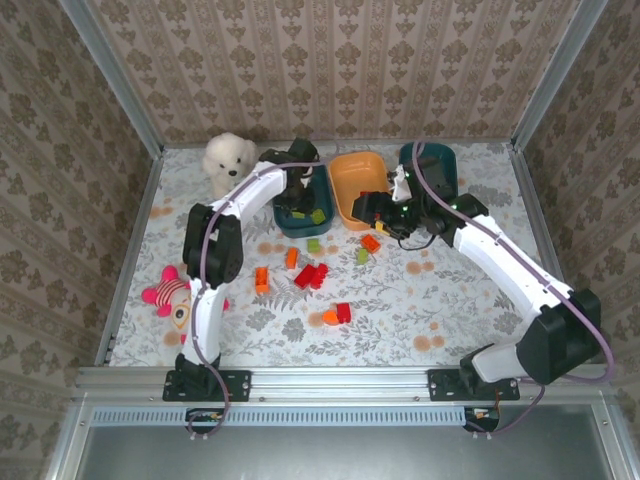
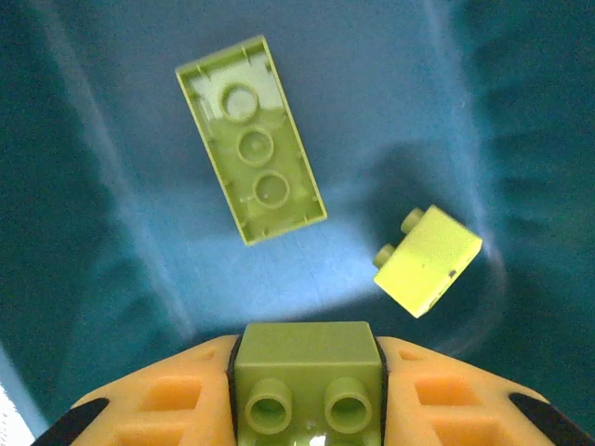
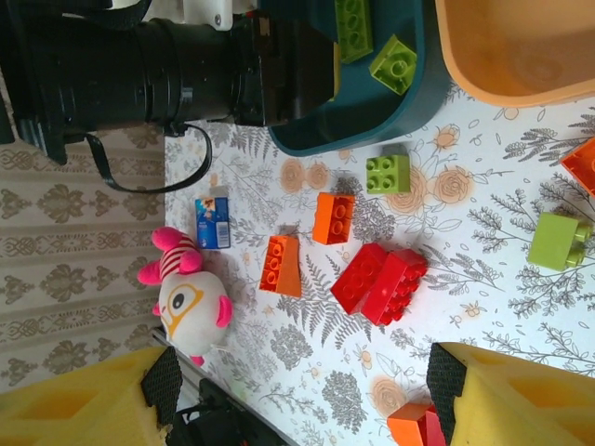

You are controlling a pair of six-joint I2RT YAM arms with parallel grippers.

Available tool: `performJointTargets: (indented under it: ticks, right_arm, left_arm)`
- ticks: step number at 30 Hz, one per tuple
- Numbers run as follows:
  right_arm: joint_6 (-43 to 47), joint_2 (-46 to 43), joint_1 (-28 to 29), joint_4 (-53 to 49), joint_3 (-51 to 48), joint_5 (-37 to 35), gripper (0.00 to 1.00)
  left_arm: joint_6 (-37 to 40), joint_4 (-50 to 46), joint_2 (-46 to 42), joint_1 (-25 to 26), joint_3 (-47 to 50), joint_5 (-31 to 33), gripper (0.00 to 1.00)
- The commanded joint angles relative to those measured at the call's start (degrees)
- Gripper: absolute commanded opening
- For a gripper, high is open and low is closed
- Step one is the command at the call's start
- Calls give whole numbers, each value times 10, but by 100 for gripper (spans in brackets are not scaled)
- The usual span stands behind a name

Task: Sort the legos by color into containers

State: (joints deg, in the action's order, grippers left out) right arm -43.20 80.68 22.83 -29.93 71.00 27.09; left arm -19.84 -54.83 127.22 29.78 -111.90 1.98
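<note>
My left gripper (image 2: pixel 308 372) is shut on a lime green lego (image 2: pixel 307 358) and hangs over the floor of the left teal container (image 2: pixel 102 204). Two more green legos lie in that container: a long one (image 2: pixel 249 139) upside down and a small one (image 2: pixel 428 260). My right gripper (image 3: pixel 305 386) is open and holds nothing. It hovers over the table near the orange container (image 1: pixel 357 185). Loose on the table are red legos (image 3: pixel 379 282), orange legos (image 3: pixel 334 218) and green legos (image 3: pixel 388 173). A second teal container (image 1: pixel 432 165) stands at the back right.
A white plush dog (image 1: pixel 228 160) sits at the back left. A pink-and-yellow doll (image 1: pixel 168 296) lies near the left edge, with a small blue card (image 3: pixel 212 221) beside it. Metal rails and patterned walls enclose the table.
</note>
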Motion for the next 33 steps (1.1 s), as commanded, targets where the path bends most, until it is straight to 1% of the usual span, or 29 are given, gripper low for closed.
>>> performJointTargets:
  ticks: [1, 3, 5, 9, 12, 14, 17, 19, 20, 22, 24, 27, 30, 33]
  right_arm:
    - [10, 20, -2, -6, 21, 14, 73]
    - [10, 26, -3, -5, 24, 14, 73]
    - [15, 32, -1, -28, 30, 9, 73]
    - [58, 50, 18, -71, 64, -30, 73]
    - [80, 73, 52, -89, 87, -56, 73]
    - [86, 93, 85, -88, 102, -71, 72]
    - [82, 143, 141, -86, 137, -90, 70]
    - [73, 195, 180, -96, 179, -99, 69]
    - [71, 220, 195, -104, 200, -103, 68]
    - [72, 273, 227, -126, 256, -116, 68]
    - [62, 330, 256, -139, 311, -122, 68]
    - [31, 406, 283, -163, 385, -125, 71]
    - [19, 485, 307, -225, 483, -156, 75]
    - [8, 554, 321, -291, 574, -181, 77]
  left_arm:
    - [-30, -37, 17, -1, -16, 5, 38]
    - [-29, -41, 20, -1, -20, 2, 44]
    - [-27, -46, 22, -1, -28, 0, 49]
    - [-27, -44, 2, -1, -33, 4, 64]
    - [-38, -31, -40, -2, -20, 5, 66]
    - [-54, -6, -90, -6, 15, 7, 67]
    - [-97, 50, -199, -23, 126, 2, 67]
    - [-132, 86, -289, -32, 225, 1, 67]
    - [-146, 97, -332, -54, 269, 4, 67]
    - [-179, 110, -425, -74, 364, 15, 68]
    - [-209, 105, -527, -93, 454, 24, 68]
    - [-226, 79, -661, -105, 549, 42, 68]
    - [-223, 28, -780, -111, 603, 58, 70]
    - [-220, -26, -859, -114, 626, 59, 71]
